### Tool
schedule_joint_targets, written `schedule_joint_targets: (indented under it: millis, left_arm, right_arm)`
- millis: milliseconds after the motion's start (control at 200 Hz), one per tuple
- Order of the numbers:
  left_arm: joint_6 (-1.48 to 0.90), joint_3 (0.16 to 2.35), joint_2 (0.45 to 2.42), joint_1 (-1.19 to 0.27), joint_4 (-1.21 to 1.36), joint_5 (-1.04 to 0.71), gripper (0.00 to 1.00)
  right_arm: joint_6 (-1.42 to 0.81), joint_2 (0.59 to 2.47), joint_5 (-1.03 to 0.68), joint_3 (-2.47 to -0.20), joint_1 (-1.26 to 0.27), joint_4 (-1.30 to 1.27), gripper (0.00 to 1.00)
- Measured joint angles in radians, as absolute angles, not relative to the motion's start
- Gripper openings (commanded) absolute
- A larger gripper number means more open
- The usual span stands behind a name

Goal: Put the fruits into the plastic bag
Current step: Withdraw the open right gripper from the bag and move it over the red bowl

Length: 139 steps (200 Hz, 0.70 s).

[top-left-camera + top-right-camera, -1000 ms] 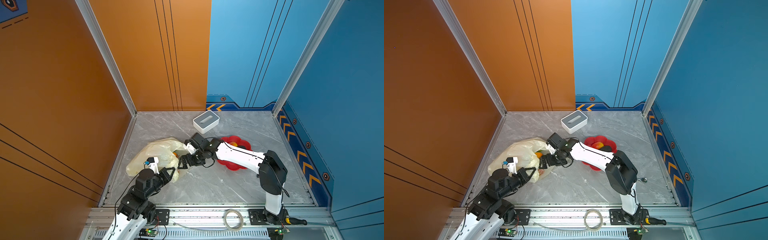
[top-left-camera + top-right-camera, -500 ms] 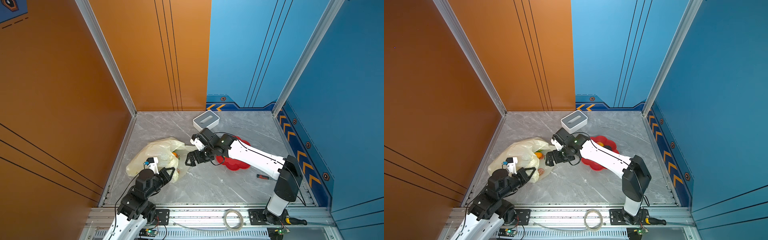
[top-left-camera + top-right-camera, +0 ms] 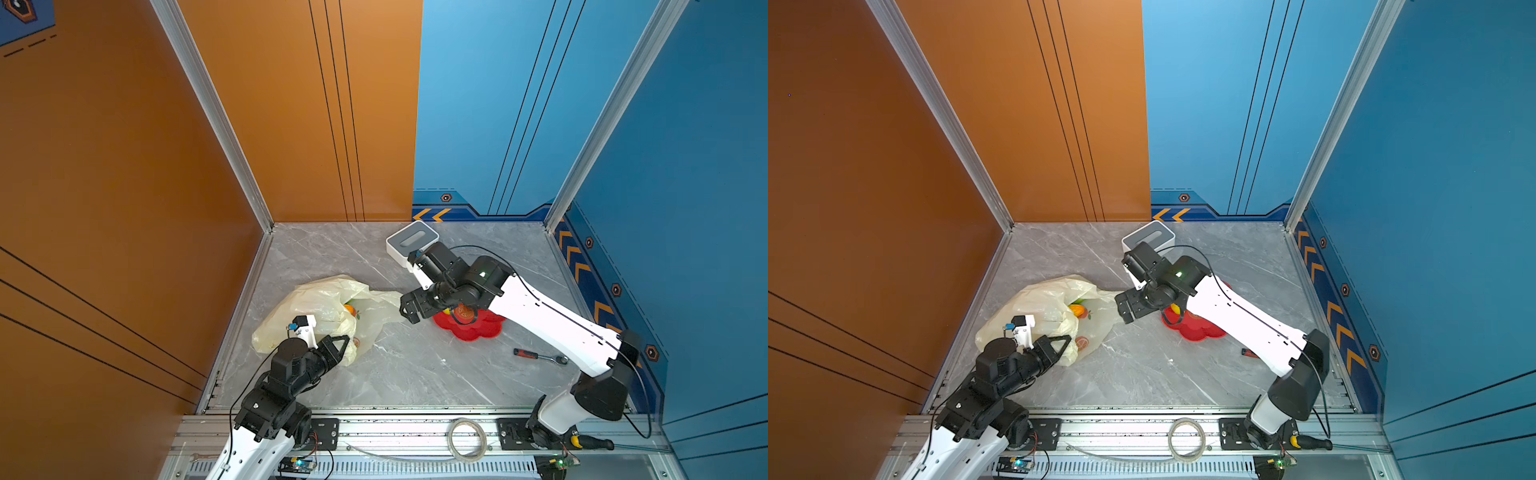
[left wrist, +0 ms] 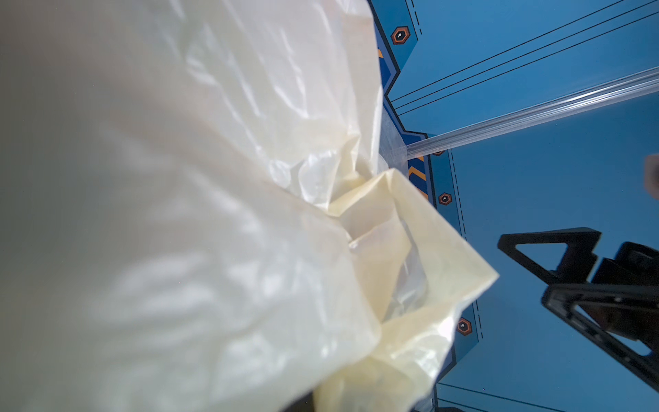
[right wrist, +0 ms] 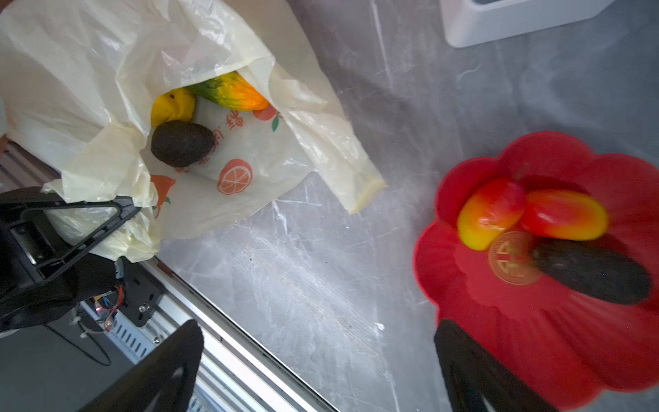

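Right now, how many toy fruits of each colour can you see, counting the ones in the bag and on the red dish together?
Red-yellow mangoes: 2
Dark fruits: 2
Yellow fruit: 1
Green-orange mango: 1
Total: 6

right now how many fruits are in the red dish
3. One red-yellow mango, a second mango touching it, and a dark avocado beside them, all in the red dish. Part of the dish is out of frame; more may be hidden.
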<state>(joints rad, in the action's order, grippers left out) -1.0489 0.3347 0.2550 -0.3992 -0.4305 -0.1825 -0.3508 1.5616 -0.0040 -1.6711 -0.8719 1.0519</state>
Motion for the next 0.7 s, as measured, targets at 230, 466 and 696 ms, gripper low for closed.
schedule_joint_targets:
  millis: [230,466,696]
  left_arm:
    - [-1.049,0.327,0.278,-0.399,-0.416,-0.183,0.0]
    - [-1.049,0.327,0.291,-0.396,-0.408,-0.184,0.0]
    - [-1.049,0.327,0.293,-0.389,-0.408,-0.188,0.0]
  right_arm:
    - [-0.328,1.446,0.121,-1.677,-0.82,1.105,1.0]
    - [-0.314,1.357,0.189,-1.677,-0.698,1.118,1.0]
    - [-0.311,1.289,0.174,-1.655,-0.531,1.111,1.0]
